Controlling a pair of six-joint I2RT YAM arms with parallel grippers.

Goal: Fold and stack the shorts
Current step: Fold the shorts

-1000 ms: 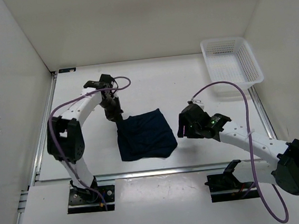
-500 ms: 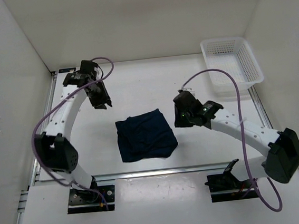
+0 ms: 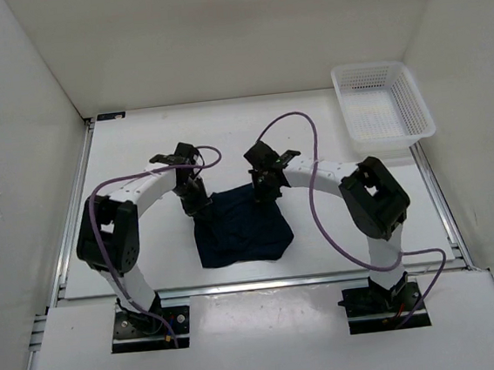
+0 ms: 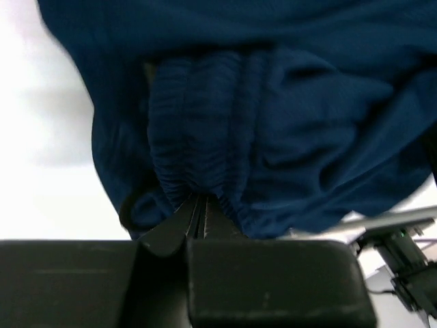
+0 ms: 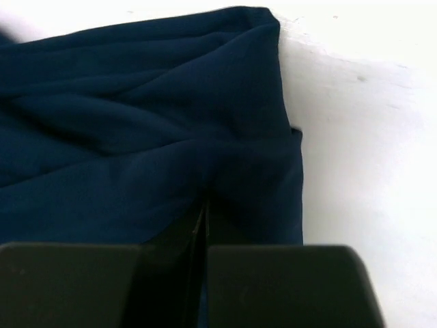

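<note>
The dark navy shorts [image 3: 242, 227] lie folded into a rough square on the white table, near the front middle. My left gripper [image 3: 199, 208] is at their far left corner. In the left wrist view it [image 4: 198, 205] is shut on the gathered waistband of the shorts [image 4: 287, 137]. My right gripper [image 3: 265, 193] is at the far right corner. In the right wrist view it [image 5: 204, 208] is shut on a fold of the shorts [image 5: 136, 137], with creases running toward its tips. The drawstring does not show.
A white mesh basket [image 3: 383, 111] stands at the back right corner of the table [image 3: 140, 160]. White walls close in the left, back and right sides. A metal rail [image 3: 256, 284] runs along the table's front edge.
The left gripper swung out to the back left, opened, then came back and shut on the shorts' far left corner. The right arm moved left to the far right corner and shut.
</note>
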